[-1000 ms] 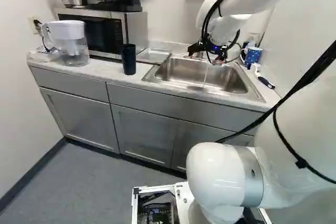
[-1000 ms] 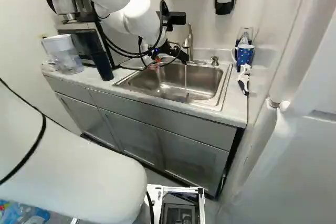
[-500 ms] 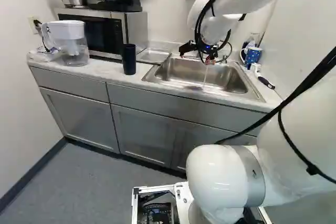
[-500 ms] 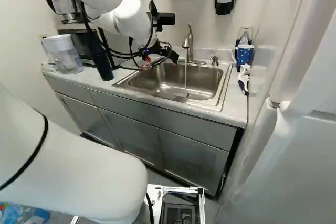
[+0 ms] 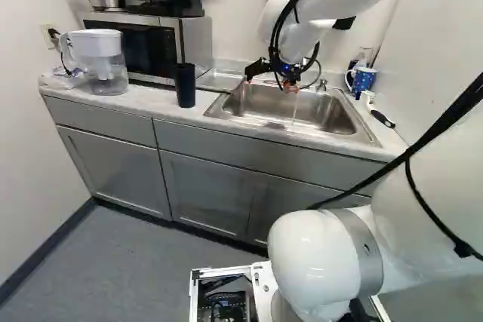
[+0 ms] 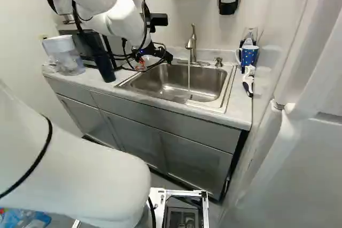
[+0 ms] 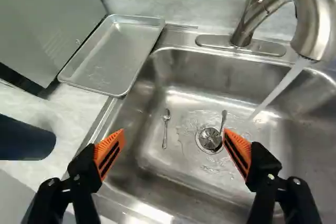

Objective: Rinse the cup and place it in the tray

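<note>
Left of centre in the left base view: dark tumbler (image 5: 185, 85), upright on the tabletop (image 5: 151, 99), likely the cup meant. Gripper (image 7: 174, 134) open, fingers wide apart, holding nothing, over the sink (image 7: 184, 177).

Risks: tumbler is tall and narrow, so a finger catching its wall on approach could tip it. Smooth side, once wet, may slip in the pads; needs a firm squeeze. Low swing could clip the faucet (image 7: 310, 19); stream (image 7: 278, 90) hitting the mouth off-centre would splash. Tray (image 7: 115, 53) lip is low, so a bad release angle could roll the tumbler out.

Materials: tumbler matte-looking, plain cylinder. Tray dull metal, shallow, rounded corners. Sink brushed steel, glossy where wet; two metal spoons (image 7: 166, 124) inside, one at the round drain (image 7: 210, 139). Faucet satin metal, hooked neck. Dotted blue mug (image 6: 249, 57), upper right of the right base view, shiny, curved handle.
</note>
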You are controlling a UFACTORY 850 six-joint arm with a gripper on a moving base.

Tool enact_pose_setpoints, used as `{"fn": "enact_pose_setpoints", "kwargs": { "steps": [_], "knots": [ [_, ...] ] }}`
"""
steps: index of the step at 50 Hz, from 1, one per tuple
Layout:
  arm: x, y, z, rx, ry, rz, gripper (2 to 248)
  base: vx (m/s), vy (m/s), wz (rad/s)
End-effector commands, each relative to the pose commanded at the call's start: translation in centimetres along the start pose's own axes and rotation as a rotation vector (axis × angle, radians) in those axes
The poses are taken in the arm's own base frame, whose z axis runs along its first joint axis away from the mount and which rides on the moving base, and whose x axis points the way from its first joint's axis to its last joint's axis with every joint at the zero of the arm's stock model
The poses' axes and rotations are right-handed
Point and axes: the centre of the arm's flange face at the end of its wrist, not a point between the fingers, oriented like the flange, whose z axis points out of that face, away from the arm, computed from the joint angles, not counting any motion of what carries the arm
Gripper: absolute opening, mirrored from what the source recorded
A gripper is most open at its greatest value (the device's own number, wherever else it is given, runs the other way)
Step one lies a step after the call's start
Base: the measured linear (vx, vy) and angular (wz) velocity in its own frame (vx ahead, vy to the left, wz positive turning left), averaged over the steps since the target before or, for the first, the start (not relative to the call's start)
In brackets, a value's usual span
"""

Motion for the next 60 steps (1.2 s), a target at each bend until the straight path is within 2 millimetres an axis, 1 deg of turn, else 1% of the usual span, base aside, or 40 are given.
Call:
{"fn": "enact_pose_setpoints", "kwargs": {
  "steps": [60],
  "knots": [
    [-0.6, -9.2, 0.2, 0.161, -0.02, -0.151, 247, 0.0, 0.0, 0.0]
  ]
}}
